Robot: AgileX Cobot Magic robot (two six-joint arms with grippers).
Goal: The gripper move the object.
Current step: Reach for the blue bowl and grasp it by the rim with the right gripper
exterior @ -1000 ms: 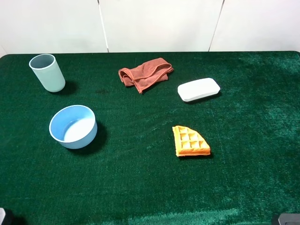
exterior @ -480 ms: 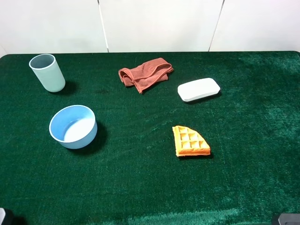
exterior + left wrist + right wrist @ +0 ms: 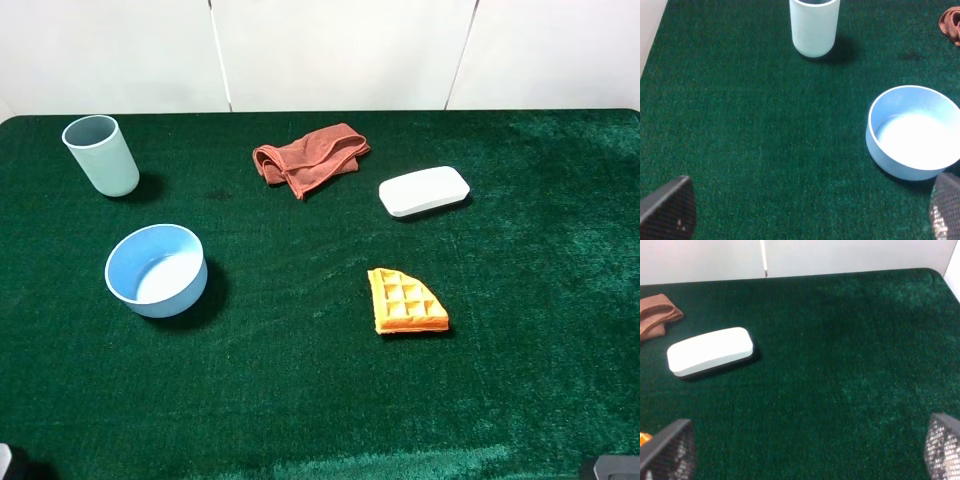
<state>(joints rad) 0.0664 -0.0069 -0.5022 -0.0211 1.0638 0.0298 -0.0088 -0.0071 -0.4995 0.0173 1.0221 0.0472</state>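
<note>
Bowl [image 3: 156,270] untouched; left tool [image 3: 807,212], fingertips spread wide, clear only in wrist view.

On the surface [image 3: 300,400], the bowl [image 3: 156,270] sits at the left with the cup [image 3: 101,156] standing behind it near the far left corner, the cloth [image 3: 308,158] lies at the far middle, the case [image 3: 424,191] to its right, and the waffle [image 3: 405,302] in front of the case, well apart from the bowl.
</note>
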